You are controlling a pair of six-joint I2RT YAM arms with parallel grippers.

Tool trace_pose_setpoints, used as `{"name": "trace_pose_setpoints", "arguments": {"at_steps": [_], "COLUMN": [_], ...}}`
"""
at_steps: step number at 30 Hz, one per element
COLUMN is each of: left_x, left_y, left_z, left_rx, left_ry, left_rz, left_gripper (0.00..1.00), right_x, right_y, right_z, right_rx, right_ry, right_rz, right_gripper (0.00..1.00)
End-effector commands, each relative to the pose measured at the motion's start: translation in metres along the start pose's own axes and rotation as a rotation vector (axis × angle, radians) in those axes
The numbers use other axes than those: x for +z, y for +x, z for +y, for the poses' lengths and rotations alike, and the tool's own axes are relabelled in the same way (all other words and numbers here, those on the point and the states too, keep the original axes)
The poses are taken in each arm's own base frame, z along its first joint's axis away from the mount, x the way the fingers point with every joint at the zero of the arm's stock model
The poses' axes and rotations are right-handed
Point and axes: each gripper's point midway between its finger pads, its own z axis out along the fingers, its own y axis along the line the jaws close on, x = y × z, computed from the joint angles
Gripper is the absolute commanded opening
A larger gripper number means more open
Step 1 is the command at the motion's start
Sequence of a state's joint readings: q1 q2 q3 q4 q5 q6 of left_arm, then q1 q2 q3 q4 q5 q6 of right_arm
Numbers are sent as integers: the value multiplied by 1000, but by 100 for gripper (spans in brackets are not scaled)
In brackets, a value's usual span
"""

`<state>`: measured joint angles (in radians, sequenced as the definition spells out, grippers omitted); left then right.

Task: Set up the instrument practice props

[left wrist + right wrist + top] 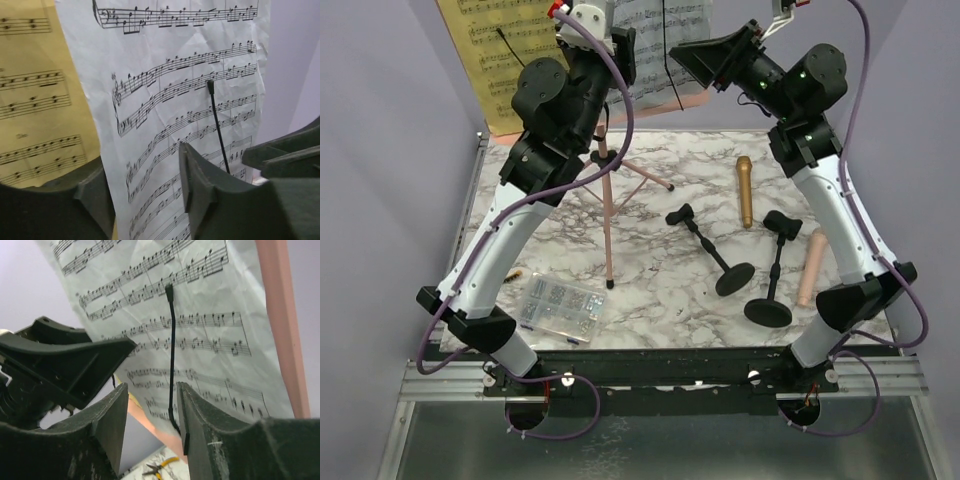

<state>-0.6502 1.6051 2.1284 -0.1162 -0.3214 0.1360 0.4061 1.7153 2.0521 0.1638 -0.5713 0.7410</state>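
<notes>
Both arms are reaching up to the back of the marble-patterned table (660, 290), where the pink music rack (604, 195) is standing on its tripod legs. It is carrying the white page (655, 35), and the yellow page (490, 60) is standing upright just to the left. In the left wrist view the white page's edge is overlapping in front of the yellow one. Both pages are showing only printed staves of notes; no title, words or brand can be read, and a faint mark on the yellow page is too blurred to make out. A thin black wire arm (218, 125) is lying across the face of the white page. The left gripper (142, 170) is hovering close in front of the white page with its fingers parted and nothing between them. The right gripper (150, 390) is likewise standing apart-jawed and gripping nothing, with the wire arm showing through its gap and the rack's pink edge beside the page. On the table the gold microphone (745, 190) is lying well apart from the rack. The pink microphone (810, 265) is lying just beside the right arm, and a black mic holder (735, 278) and a second mic holder (767, 313) are sitting to the left of it. A clear compartment box (558, 308) is resting near the left arm's base, and yellow-handled pliers (162, 466) are lying on the marble.
</notes>
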Motion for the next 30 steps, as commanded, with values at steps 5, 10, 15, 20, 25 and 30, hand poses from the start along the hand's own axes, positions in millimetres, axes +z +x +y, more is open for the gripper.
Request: {"name": "trace_pose_setpoints", "arguments": {"at_steps": [5, 10, 15, 20, 25, 30], "left_x": [-60, -104, -171, -247, -309, -314], "left_y": [-48, -39, 12, 113, 222, 292], "left_z": [11, 12, 6, 16, 12, -2], "left_rx": [-118, -227, -354, -432, -599, -680], "left_ry": [64, 108, 175, 94, -35, -114], "left_rz": [-41, 25, 180, 468, 730, 848], "left_gripper": [69, 84, 94, 95, 95, 96], "right_x": [-61, -119, -181, -206, -196, -171], "right_y": [12, 44, 111, 206, 287, 374], "right_z": [9, -3, -47, -80, -89, -89], "right_rx": [-143, -217, -222, -87, 100, 239], "right_ry": [189, 336, 505, 484, 334, 290], "right_rz": [80, 134, 194, 369, 499, 622], "right_gripper": [66, 81, 92, 93, 92, 92]}}
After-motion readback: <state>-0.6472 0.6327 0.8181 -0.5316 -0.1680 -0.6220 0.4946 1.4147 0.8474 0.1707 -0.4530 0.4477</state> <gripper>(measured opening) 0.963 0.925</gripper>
